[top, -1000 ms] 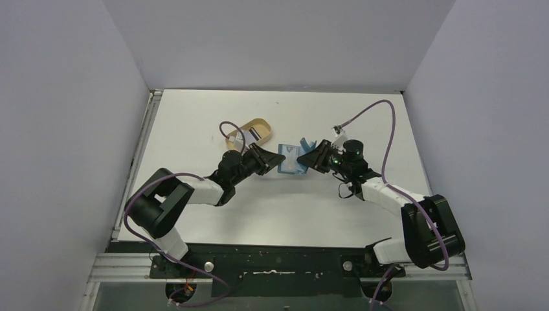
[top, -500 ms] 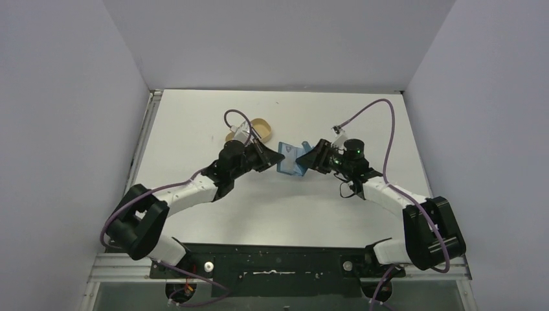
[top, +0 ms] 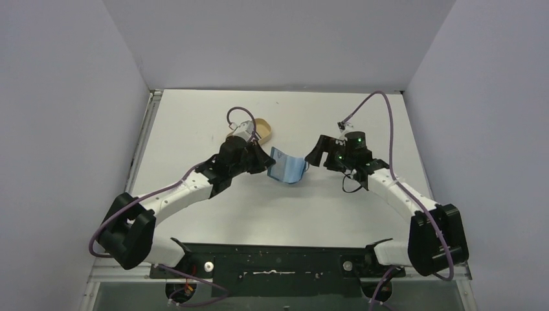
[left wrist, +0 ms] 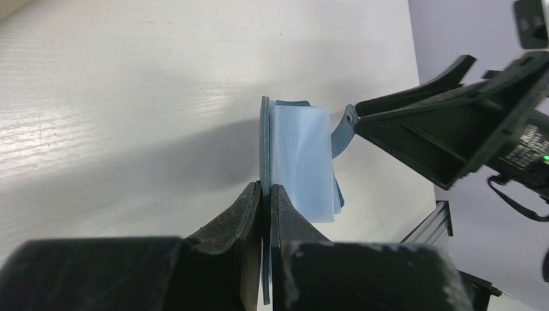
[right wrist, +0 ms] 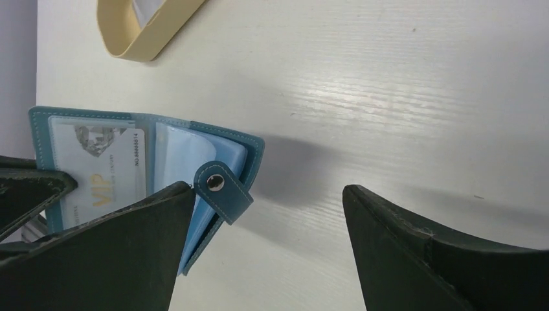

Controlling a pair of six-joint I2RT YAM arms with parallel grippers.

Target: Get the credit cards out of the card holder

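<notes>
From above, the card holder point(top: 287, 167) hangs open between the two arms, near the middle of the counter point(top: 278, 214). The left claw point(top: 266, 161) pinches its left edge, and the right claw point(top: 315, 153) stands just beside its right edge with its jaws spread and nothing in them. A tan tray point(top: 264, 124) sits just behind the left wrist; its contents cannot be made out from here. In the left wrist view, that claw's jaws are closed flat on the teal cover. The light blue pockets fan out beyond the fingertips, and the holder seems to be lifted slightly, with its shadow lying on the counter behind it. The other claw gapes close to the far edge without touching it. In the right wrist view, both jaws are wide apart and empty, and the snap tab point(right wrist: 223, 191) hangs free just off the tip of one jaw. A credit card point(right wrist: 97, 170) marked VIP sits in the clear window pocket. Something pale lies in the tray at the top edge, cropped too much to say whether it is a card. By my reading, at least this one card is left to pull out, and the blue sleeves may hold more. The holder is open and steadied, ready for the free claw to draw a card.
</notes>
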